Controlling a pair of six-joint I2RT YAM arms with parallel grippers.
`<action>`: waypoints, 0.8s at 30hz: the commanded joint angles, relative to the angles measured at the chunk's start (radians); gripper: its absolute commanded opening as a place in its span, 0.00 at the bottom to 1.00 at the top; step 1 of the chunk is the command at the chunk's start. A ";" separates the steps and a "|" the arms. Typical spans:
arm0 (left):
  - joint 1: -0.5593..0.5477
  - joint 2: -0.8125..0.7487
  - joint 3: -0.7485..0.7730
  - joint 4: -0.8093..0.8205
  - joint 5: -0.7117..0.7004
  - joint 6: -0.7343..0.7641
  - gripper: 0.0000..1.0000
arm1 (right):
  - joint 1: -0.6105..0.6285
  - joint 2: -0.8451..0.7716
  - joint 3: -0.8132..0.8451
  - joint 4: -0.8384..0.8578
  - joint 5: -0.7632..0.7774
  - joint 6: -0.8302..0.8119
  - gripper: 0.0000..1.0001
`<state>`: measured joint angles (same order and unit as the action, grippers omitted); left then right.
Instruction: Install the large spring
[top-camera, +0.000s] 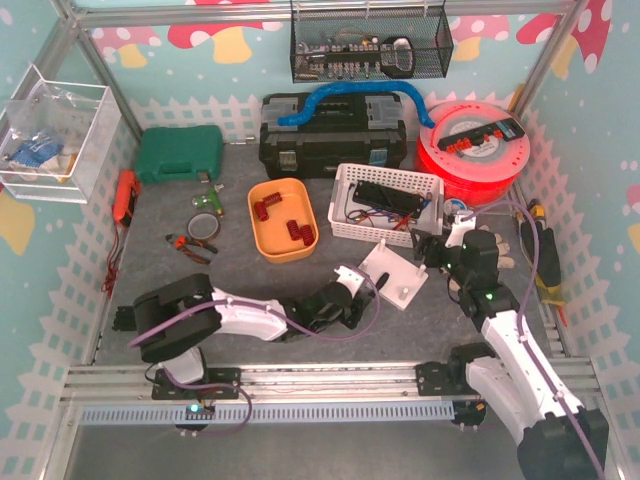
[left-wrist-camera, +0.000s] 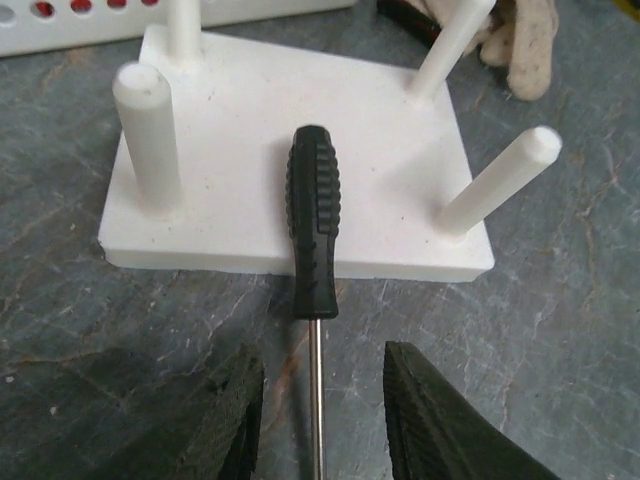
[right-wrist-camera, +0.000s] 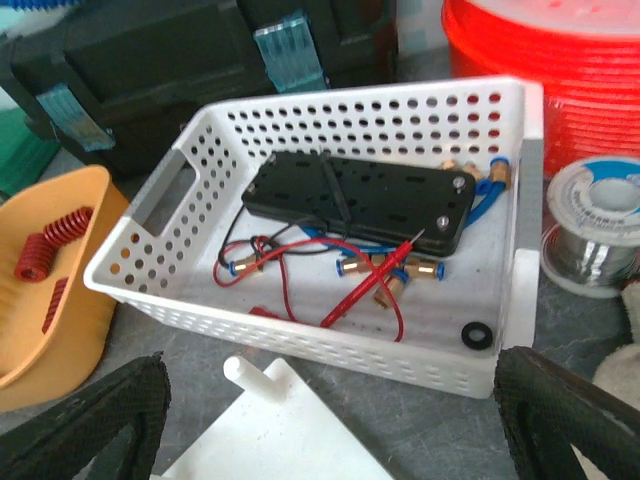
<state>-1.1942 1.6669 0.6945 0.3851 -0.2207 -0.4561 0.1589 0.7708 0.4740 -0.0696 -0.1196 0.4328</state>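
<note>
Preparation step, I judge: the left gripper (left-wrist-camera: 318, 425), fingers apart, straddles the screwdriver (left-wrist-camera: 313, 230) lying on the peg base (left-wrist-camera: 240, 150). The right gripper (right-wrist-camera: 330, 420) is wide open, empty. The red springs (top-camera: 298, 231) lie in the orange tray (top-camera: 280, 242), ten o'clock from the base. Next move probably: clear the screwdriver first.

The left arm (top-camera: 240, 318) lies low across the lower middle of the overhead view, reaching from its base at lower left toward the centre, with the left gripper (top-camera: 358, 290) pointing up and to the right. In its wrist view the two dark fingers (left-wrist-camera: 225, 420) rise from the bottom edge with a clear gap between them. The right arm (top-camera: 510, 345) climbs from the lower right corner, its right gripper (top-camera: 432, 245) aimed up and left. In its wrist view the fingertips (right-wrist-camera: 110, 420) sit in the bottom corners, spread wide.
</note>
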 joint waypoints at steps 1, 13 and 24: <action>-0.008 0.045 0.041 -0.037 -0.025 -0.012 0.37 | 0.005 -0.064 -0.025 0.063 0.046 0.007 0.88; -0.008 0.125 0.106 -0.093 -0.018 -0.020 0.36 | 0.005 -0.043 -0.032 0.072 0.048 0.010 0.88; -0.008 0.200 0.184 -0.154 -0.005 -0.015 0.35 | 0.005 -0.037 -0.037 0.076 0.046 0.012 0.88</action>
<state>-1.1984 1.8381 0.8410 0.2707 -0.2295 -0.4675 0.1589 0.7311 0.4511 -0.0170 -0.0795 0.4389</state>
